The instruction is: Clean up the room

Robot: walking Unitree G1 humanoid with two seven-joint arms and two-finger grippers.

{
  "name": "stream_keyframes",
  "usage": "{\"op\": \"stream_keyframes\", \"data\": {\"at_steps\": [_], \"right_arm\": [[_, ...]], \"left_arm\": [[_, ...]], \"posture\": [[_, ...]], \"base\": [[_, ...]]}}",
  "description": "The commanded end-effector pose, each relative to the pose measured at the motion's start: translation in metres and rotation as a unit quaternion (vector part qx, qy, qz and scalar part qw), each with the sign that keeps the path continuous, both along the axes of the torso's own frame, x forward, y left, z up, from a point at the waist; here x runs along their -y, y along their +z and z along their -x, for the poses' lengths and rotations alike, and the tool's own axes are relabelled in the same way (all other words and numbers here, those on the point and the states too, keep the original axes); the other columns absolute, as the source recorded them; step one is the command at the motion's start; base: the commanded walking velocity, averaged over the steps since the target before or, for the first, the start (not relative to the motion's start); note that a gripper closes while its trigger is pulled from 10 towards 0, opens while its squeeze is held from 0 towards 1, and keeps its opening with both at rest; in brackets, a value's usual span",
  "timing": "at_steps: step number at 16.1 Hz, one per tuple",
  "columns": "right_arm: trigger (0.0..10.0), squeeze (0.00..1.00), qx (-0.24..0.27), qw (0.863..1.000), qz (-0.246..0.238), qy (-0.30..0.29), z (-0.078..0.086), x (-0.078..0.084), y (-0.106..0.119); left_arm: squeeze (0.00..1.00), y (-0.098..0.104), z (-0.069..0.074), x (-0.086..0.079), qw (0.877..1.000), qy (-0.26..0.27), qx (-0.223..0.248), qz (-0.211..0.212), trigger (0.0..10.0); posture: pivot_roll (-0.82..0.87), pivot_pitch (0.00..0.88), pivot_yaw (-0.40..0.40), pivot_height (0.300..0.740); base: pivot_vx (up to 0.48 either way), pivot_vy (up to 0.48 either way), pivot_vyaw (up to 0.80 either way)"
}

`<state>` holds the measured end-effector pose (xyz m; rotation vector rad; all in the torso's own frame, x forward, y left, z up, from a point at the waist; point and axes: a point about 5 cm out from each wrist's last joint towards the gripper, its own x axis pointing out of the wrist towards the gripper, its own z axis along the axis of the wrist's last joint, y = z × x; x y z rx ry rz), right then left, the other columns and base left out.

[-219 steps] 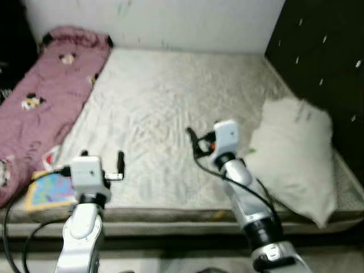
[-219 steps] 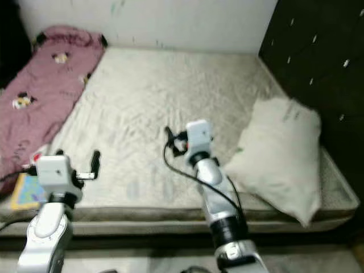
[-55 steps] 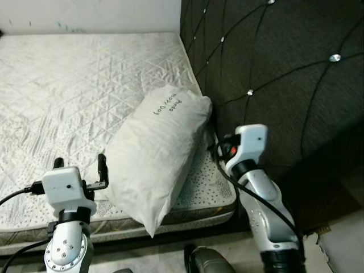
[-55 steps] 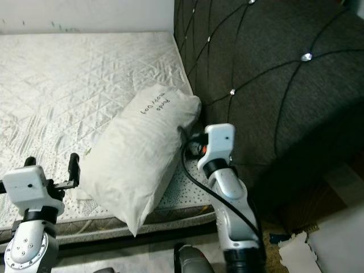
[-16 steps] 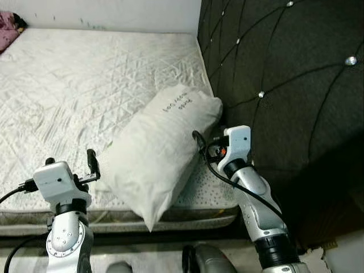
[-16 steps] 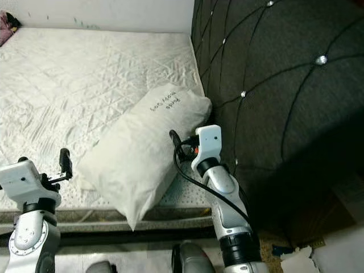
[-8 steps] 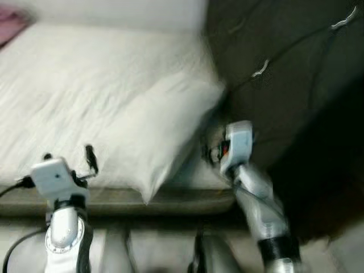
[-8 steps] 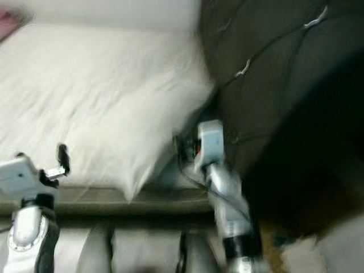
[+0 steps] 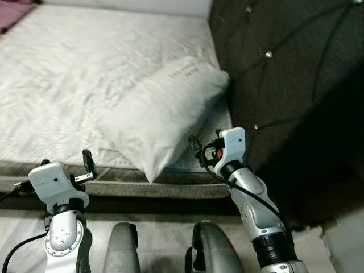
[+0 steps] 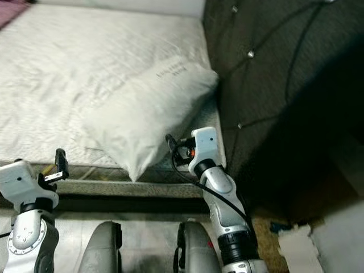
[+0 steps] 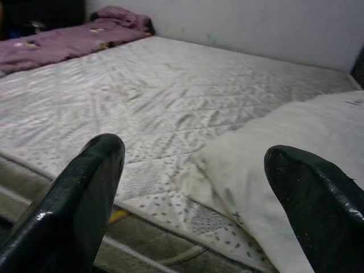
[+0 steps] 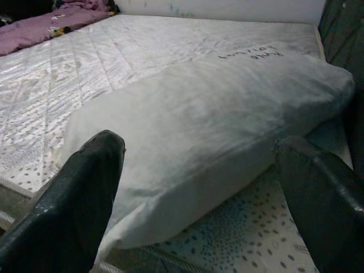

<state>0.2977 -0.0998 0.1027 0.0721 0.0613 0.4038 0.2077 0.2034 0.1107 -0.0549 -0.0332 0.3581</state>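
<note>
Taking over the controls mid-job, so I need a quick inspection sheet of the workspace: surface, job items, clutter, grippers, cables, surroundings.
Surface: bare white mattress, quilted, no sheet.
Job's things: white pillow lying askew at the mattress's near right corner, one tip overhanging the edge; handwriting on its cover.
Clutter: pink blanket at the mattress's far end; torn paper on the floor at right.
Grippers: left gripper open, empty, near the mattress edge; right gripper open, empty, facing the pillow.
Cables: black cables on the right wrist.
Surroundings: dark tufted headboard at right; white wall behind.

Two jointed silver metal arms end in boxy white wrist housings, each trailing looped black cables. The right claw (image 9: 196, 149) sits beside an orange-red mark; the left claw (image 9: 67, 165) has glossy black, rounded fingers (image 11: 79, 199).
</note>
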Motion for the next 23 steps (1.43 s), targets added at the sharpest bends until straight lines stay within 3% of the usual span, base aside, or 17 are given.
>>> {"op": "stream_keyframes", "data": {"at_steps": [1,4,12,19,23], "right_arm": [[10.0,0.0,0.004,1.0,0.001,0.002,-0.0013,0.0004,0.0033],[10.0,0.0,0.004,1.0,0.002,0.004,-0.0018,0.0009,0.0036],[10.0,0.0,0.0,1.0,-0.001,0.001,-0.0029,0.0006,0.003],[10.0,0.0,0.0,1.0,-0.001,0.014,-0.0034,-0.0029,0.0025],[10.0,0.0,-0.001,1.0,0.0,0.013,-0.0035,-0.0024,0.0018]], "left_arm": [[0.0,0.0025,0.0001,0.002,1.0,0.0,0.002,0.003,10.0],[0.0,0.0025,-0.0008,0.0027,1.0,0.0,0.003,0.005,10.0],[0.0,0.0044,-0.0055,0.0064,1.0,-0.016,0.011,0.004,10.0],[0.0,0.006,-0.0061,0.0101,0.999,-0.029,0.018,0.003,10.0],[0.0,0.0011,-0.0079,0.0098,1.0,-0.02,0.001,0.007,10.0]], "posture": [[-0.01,0.137,-0.06,0.611],[-0.01,0.137,-0.063,0.586],[-0.02,0.134,-0.056,0.586],[-0.01,0.131,-0.062,0.586],[-0.01,0.123,-0.06,0.586]], "base": [[0.0,0.0,0.0],[0.0,0.0,0.0],[0.0,0.0,0.0],[0.45,0.0,0.0],[0.06,0.0,0.0]]}}
